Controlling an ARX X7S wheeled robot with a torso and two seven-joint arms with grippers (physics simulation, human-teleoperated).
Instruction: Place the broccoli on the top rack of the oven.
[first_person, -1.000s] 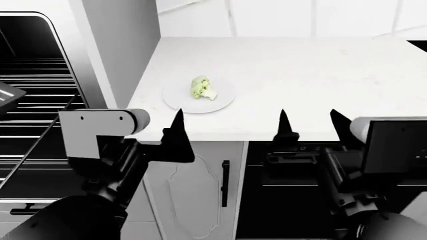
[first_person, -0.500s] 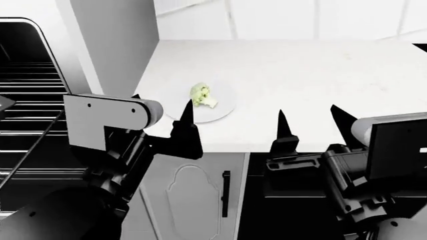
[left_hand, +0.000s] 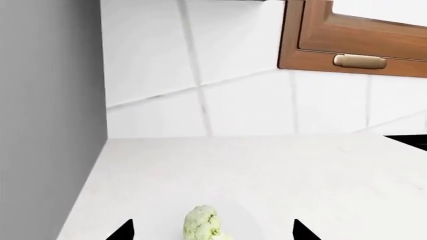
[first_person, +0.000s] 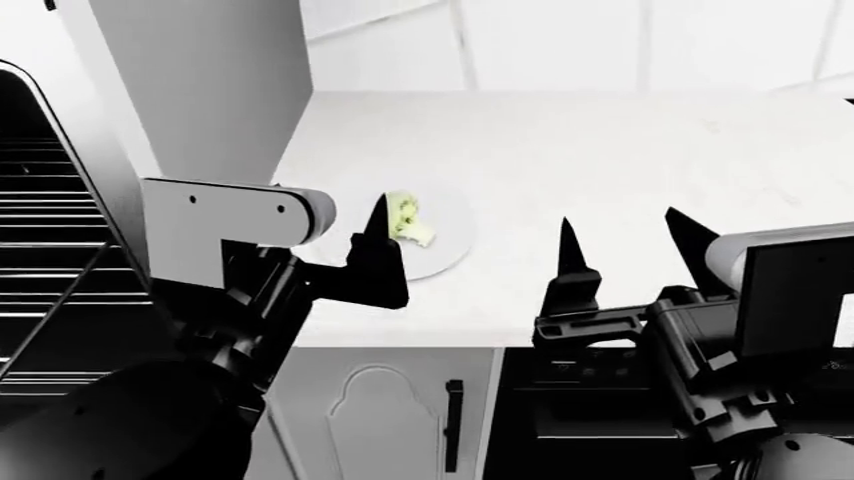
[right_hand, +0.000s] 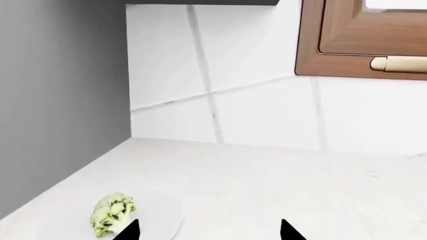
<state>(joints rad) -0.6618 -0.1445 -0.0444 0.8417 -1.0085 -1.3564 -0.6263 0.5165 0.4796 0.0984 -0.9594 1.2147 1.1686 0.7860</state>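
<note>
The pale yellow-green broccoli (first_person: 404, 222) lies on a round white plate (first_person: 447, 245) near the counter's front left corner. It also shows in the left wrist view (left_hand: 202, 226) and the right wrist view (right_hand: 112, 212). My left gripper (left_hand: 212, 232) is open, its black fingertips (first_person: 379, 215) wide apart with the broccoli lying just ahead between them, untouched. My right gripper (first_person: 625, 235) is open and empty over the counter's front edge, right of the plate. The oven (first_person: 40, 310) is open at far left with several chrome wire racks (first_person: 47, 215). Its rounded top corner is in view, with the racks below it.
A tall grey panel (first_person: 200, 90) stands between the oven and the white counter (first_person: 601, 140). White tiled wall and a brown wooden window frame (left_hand: 347, 45) lie behind. Below the counter are a white cabinet door with a black handle (first_person: 454, 425) and a dark appliance front (first_person: 587, 410).
My left gripper has risen and moved forward to the plate, its fingertip now beside the broccoli. The view has shifted right, showing less of the oven. The right gripper has hardly moved.
</note>
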